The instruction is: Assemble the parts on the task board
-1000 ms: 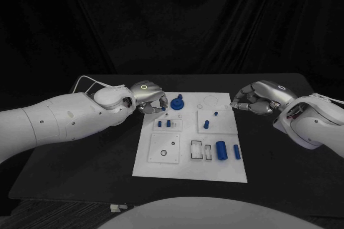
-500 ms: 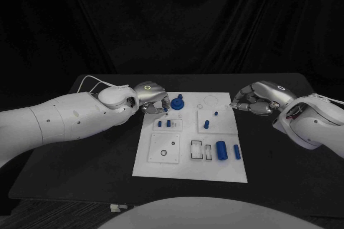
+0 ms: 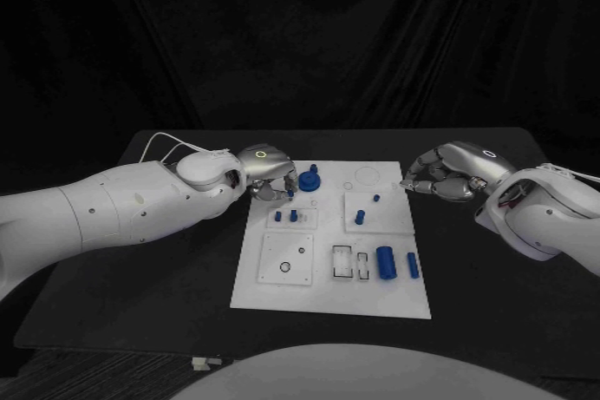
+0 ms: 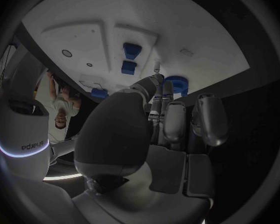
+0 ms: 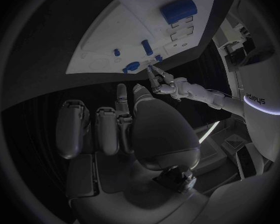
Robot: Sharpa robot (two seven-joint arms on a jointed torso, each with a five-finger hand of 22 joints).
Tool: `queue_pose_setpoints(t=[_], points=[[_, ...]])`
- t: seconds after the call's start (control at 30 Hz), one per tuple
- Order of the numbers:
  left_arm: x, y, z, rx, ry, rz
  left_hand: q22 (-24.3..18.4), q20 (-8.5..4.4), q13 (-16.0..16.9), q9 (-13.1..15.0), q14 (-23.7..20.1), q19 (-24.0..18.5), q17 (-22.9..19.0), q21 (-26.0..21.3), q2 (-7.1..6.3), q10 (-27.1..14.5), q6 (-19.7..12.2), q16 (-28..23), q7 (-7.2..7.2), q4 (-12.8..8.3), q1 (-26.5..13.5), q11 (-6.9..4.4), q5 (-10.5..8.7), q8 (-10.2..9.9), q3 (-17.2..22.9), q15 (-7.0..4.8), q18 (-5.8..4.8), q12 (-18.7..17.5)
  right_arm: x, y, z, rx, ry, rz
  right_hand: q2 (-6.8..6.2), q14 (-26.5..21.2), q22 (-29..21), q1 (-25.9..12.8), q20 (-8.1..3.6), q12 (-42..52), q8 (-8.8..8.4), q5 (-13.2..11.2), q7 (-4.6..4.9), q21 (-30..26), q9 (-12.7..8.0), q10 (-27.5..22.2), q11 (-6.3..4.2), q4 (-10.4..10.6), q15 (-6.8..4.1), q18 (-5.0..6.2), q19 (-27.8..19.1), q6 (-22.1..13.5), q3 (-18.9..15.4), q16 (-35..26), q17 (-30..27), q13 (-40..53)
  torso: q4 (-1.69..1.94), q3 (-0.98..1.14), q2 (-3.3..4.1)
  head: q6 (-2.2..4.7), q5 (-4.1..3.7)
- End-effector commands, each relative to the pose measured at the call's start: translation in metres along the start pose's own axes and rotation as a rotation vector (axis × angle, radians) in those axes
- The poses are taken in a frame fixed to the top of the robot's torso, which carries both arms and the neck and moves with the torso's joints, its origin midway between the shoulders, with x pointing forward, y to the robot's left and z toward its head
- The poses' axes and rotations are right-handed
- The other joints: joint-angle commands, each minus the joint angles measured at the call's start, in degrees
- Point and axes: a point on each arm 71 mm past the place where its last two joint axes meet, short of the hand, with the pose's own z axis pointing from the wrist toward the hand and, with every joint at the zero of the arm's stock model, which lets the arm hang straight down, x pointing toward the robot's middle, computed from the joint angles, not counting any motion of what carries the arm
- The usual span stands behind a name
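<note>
left hand (image 3: 266, 176) by blue part (image 3: 310, 182) (perhaps touching)

The left hand (image 3: 266, 170) crowds the task board's (image 3: 335, 300) far left corner beside the round blue part (image 3: 310, 182); the near edge lies open, upright pegs (image 3: 359, 216) mid-board.

Mirrored "sharpa" lettering on the white left arm (image 4: 29, 147); likewise on the right arm from the right wrist

The silver left hand (image 3: 268, 173) covers the far left corner of the white rectangular task board (image 3: 328, 296); whether its fingertips pinch the small blue round part (image 3: 310, 182) cannot be told.
</note>
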Motion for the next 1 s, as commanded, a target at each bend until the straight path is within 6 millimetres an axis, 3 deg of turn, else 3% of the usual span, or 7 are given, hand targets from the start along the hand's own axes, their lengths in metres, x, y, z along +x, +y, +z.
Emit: queue_pose_setpoints(t=[0.03, 1.0], points=[[0.0024, -0.0015, 0.0009, 0.005, 0.021, -0.007, 8.92, -0.05, -0.05, 0.02, -0.16, -0.30, -0.06, -0.46, -0.05, 0.37, 0.00, -0.18, 0.02, 0.01, -0.39, -0.10, -0.04, 0.10, 0.21, 0.13, 0.66, -0.26, 0.0010, -0.0014, -0.0008, 0.016, 0.007, -0.001, 0.08, 3.30, 10.92, 0.55, -0.10, -0.23, -0.23, 0.18, -0.14, -0.21, -0.06, 5.79, -0.21, 0.05, -0.21, 0.44, 0.78, -0.09, 0.26, -0.20, -0.06, 14.77, 0.00, 0.01, -0.03, 0.01, -0.07], [0.0074, -0.0033, 0.0000, 0.006, 0.050, -0.018, 8.82, -0.02, -0.17, -0.01, -0.42, -0.51, -0.69, -0.89, 0.01, 0.30, -0.10, -0.51, 0.10, 0.05, -0.57, -0.02, -0.07, -0.02, 0.24, 0.17, 0.72, -0.52, 0.0038, -0.0026, -0.0015, 0.021, 0.015, 0.001, 0.07, 3.29, 10.92, 0.61, -0.10, -0.24, -0.23, 0.18, -0.14, -0.23, -0.06, 5.78, -0.21, 0.02, -0.21, 0.44, 0.77, -0.09, 0.28, -0.23, -0.11, 14.75, 0.00, 0.02, -0.04, 0.01, -0.11]])
